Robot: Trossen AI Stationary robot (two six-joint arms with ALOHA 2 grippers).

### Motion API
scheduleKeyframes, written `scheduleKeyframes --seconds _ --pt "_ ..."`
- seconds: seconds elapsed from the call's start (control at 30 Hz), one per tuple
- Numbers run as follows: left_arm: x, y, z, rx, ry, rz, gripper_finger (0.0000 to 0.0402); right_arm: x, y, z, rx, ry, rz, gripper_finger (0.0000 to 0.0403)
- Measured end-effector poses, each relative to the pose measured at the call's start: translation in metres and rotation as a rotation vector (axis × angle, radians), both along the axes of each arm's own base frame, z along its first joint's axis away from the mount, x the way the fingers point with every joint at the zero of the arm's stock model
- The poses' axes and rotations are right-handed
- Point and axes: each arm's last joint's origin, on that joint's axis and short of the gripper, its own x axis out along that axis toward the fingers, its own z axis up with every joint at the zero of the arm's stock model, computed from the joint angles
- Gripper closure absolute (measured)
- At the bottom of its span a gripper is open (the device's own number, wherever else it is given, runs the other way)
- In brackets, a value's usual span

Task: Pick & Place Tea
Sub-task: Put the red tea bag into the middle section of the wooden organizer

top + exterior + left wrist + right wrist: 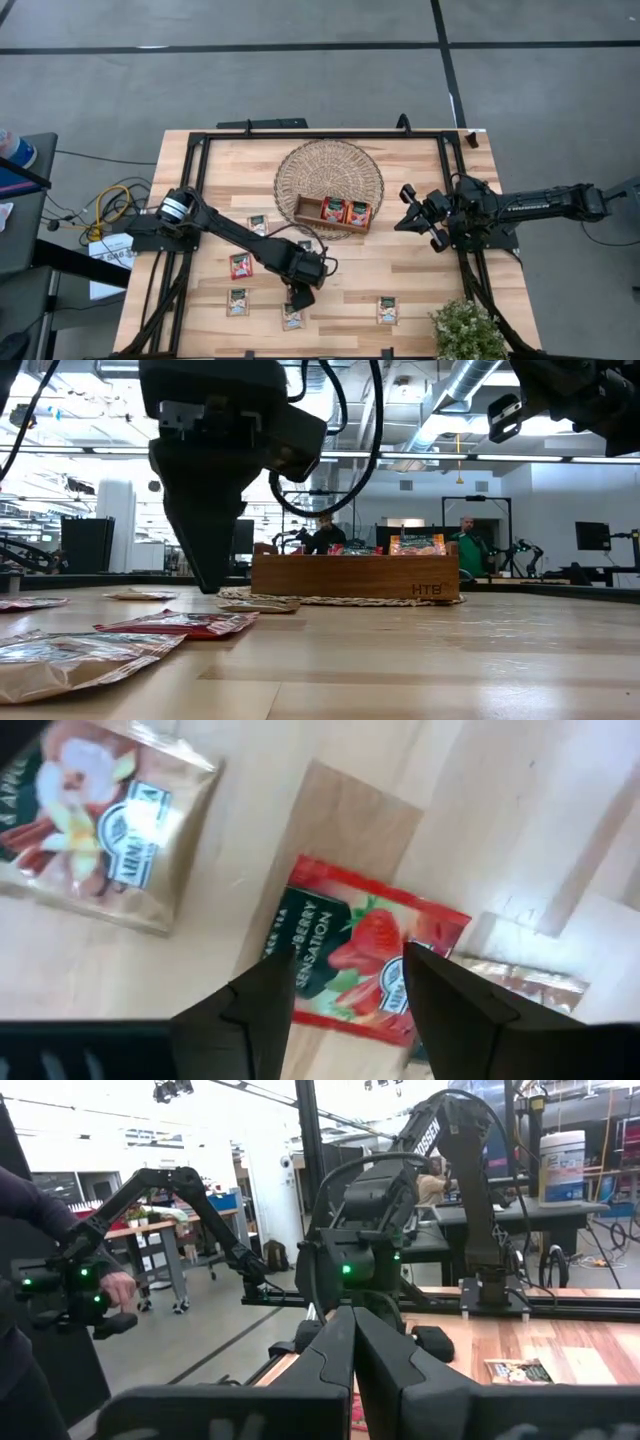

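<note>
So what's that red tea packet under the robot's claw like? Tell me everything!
The red sachet is a small flat, near-square packet, shiny like foil or glossy paper. It has a red top edge, a dark green panel with white letters ending in "BERRY SENSATION", and a strawberry picture. It lies flat on the wooden table, turned at a slant. One corner seems to overlap a silvery sachet; a cream one lies apart. The left gripper hangs over it, fingers open, one on each side; whether they touch it is unclear.

A wooden tray [312,222] rests on a woven mat [300,165] (a potted plant [466,330] stands near the table corner).
</note>
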Motion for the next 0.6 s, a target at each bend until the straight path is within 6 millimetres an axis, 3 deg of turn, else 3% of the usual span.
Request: scheduleKeyframes --seconds 0.6 --pt "0.0019 0.002 0.0051 0.11 -0.021 -0.077 0.0223 0.0 0.0 0.0 0.001 0.001 0.0 0.0403"
